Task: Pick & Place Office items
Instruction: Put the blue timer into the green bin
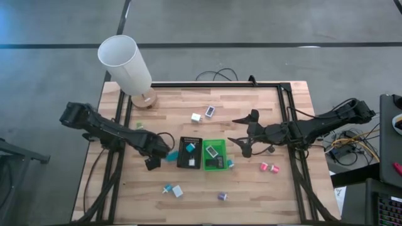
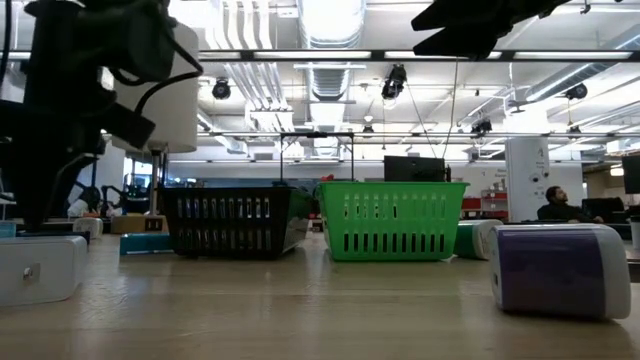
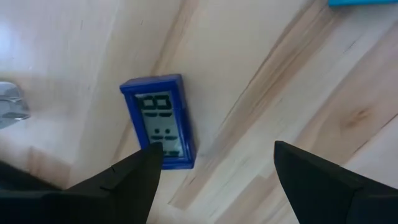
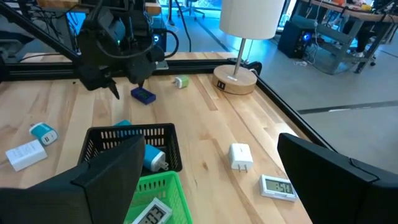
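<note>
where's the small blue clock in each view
high view: blue clock not visible, hidden under the left gripper.
low view: not visible.
left wrist view: blue clock on the wood just ahead of the open fingers.
right wrist view: blue clock below the left gripper.
shared landmark: black basket.

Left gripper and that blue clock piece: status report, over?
Left gripper open, hovering over the blue clock piece, nothing held. Right gripper open, waiting beside the green tray. Nothing blocking the piece.
</note>
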### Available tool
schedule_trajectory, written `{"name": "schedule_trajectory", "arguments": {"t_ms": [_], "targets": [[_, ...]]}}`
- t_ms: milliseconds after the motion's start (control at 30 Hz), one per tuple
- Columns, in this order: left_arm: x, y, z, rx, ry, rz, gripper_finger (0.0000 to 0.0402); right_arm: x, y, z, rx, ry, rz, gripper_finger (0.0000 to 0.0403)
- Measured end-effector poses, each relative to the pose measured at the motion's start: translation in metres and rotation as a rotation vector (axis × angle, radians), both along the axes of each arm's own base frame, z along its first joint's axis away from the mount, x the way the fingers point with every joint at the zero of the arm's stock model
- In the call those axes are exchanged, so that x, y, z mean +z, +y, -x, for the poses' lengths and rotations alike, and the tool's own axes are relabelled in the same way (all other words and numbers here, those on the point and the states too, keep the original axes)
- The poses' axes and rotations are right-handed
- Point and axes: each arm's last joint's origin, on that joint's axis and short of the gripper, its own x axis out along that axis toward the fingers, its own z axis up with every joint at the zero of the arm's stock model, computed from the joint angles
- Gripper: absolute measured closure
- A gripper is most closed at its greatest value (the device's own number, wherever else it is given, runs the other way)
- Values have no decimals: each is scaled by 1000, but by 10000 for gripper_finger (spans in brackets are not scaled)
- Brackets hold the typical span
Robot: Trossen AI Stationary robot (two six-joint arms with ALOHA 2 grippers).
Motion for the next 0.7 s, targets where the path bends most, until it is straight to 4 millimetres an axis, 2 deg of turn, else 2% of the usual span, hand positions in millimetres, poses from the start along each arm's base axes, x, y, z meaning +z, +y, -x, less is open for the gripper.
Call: {"name": "schedule_trajectory", "arguments": {"t_ms": [200, 433, 700], "targets": [[-2, 4, 15, 67, -86, 16, 94, 0, 0, 0, 0, -1, 0, 37], [-8, 9, 36, 135, -98, 9, 94, 0, 0, 0, 0, -1, 0, 37], [-17, 12, 44, 168, -136, 15, 94, 0, 0, 0, 0, -3, 0, 37]]}}
